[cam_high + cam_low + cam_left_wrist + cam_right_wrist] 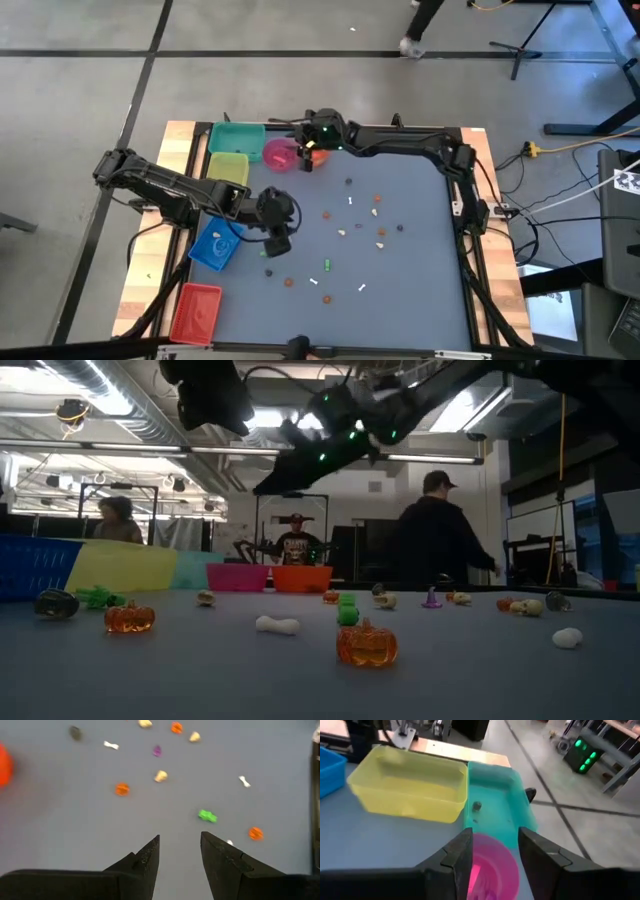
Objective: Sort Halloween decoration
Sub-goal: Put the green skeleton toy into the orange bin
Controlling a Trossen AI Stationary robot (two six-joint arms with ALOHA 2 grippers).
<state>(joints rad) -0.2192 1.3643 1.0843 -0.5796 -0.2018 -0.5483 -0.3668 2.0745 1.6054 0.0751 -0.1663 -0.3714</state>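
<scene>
Overall light: even and fairly bright from above; the desk [400,270] shows flat grey with no hard glare.
Light source: long ceiling strip lights [110,400] glow white in the low view, washed out where brightest.
Backlight: arms near those ceiling lights read as black silhouettes; people in the room behind are dim.
Shadows: soft and short under the arms on the desk.
Glow: the orange pumpkin [366,644] nearest the low camera is translucent, lit through, sharp.
Blur: an orange smear [4,765] at the left wrist picture's edge; trinkets beyond it slightly soft.
Focus: the pink bowl [492,865] between the right fingers [455,865] is soft.
</scene>
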